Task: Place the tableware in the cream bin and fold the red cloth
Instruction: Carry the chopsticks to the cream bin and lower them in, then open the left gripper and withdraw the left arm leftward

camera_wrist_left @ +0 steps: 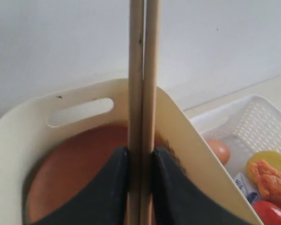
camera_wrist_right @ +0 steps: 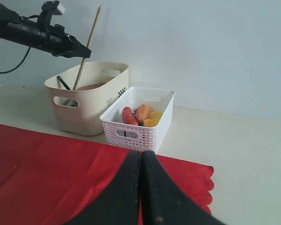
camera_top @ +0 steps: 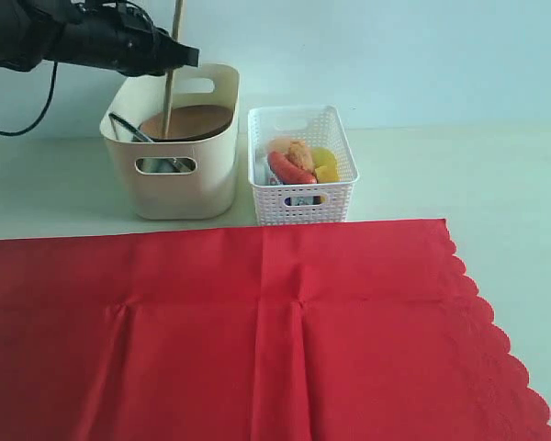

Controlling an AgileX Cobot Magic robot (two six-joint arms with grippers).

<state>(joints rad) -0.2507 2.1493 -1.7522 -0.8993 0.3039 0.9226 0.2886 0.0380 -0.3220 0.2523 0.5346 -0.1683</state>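
My left gripper point(camera_top: 179, 55) hangs over the cream bin point(camera_top: 174, 179) at the back left, shut on the pair of wooden chopsticks point(camera_top: 172, 87). They stand almost upright, with their lower ends down inside the bin. In the left wrist view the black fingers point(camera_wrist_left: 107, 187) squeeze both sticks point(camera_wrist_left: 143, 70) side by side above the round brown plate point(camera_wrist_left: 79, 164). That plate point(camera_top: 197, 119) leans inside the bin beside a dark utensil handle point(camera_top: 127, 126). The red cloth point(camera_top: 257, 331) lies spread flat across the front. My right gripper point(camera_wrist_right: 141, 157) is shut and empty above the cloth point(camera_wrist_right: 47, 173), out of the exterior view.
A white lattice basket point(camera_top: 301, 197) with food stands right of the cream bin, both just behind the cloth's back edge. The cloth's scalloped edge point(camera_top: 496, 331) runs down the right. Bare pale table point(camera_top: 496, 184) lies to the right, with a wall behind.
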